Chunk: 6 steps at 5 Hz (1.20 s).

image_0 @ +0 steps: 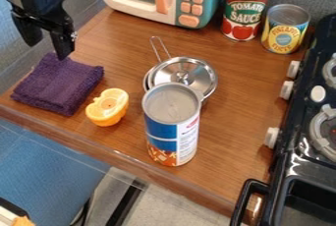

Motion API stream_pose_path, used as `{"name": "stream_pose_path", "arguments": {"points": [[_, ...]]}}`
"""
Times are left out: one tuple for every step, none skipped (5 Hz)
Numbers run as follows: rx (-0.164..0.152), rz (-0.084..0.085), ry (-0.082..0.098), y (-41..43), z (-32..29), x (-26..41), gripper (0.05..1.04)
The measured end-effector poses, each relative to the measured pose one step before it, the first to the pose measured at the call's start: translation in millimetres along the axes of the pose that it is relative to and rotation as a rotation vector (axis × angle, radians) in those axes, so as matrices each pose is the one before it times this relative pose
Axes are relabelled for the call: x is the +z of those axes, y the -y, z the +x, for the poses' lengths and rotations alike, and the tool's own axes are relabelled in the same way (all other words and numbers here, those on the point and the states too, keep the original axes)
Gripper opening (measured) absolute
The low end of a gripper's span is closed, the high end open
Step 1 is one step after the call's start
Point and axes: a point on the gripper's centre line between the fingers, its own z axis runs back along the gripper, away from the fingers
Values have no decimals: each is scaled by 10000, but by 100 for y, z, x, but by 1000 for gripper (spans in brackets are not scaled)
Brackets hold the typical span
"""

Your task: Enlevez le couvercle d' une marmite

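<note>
Gripper at upper left by purple cloth, fingers parted, nothing held; near centre, behind a tall can, metal lid sits on its pot, so grasp, lift and set-down all apparently remain.

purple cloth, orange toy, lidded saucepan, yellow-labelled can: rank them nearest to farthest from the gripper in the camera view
1. Purple cloth, just below the gripper
2. Orange toy, beside the cloth
3. Lidded saucepan, behind the blue can
4. Yellow-labelled can, near the stove
</note>
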Motion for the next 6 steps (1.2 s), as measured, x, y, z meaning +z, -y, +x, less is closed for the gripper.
{"name": "stream_pose_path", "arguments": {"points": [[40, -145, -181, 208, -197, -692, 999], [-509, -266, 155, 2536, 1447, 47, 999], [-808, -310, 197, 3175, 1712, 116, 999], [-694, -409, 149, 3605, 1694, 72, 999], [-1182, -186, 220, 4809, 2303, 92, 999], [-338, -149, 108, 1946, 970, -303, 999]]}}
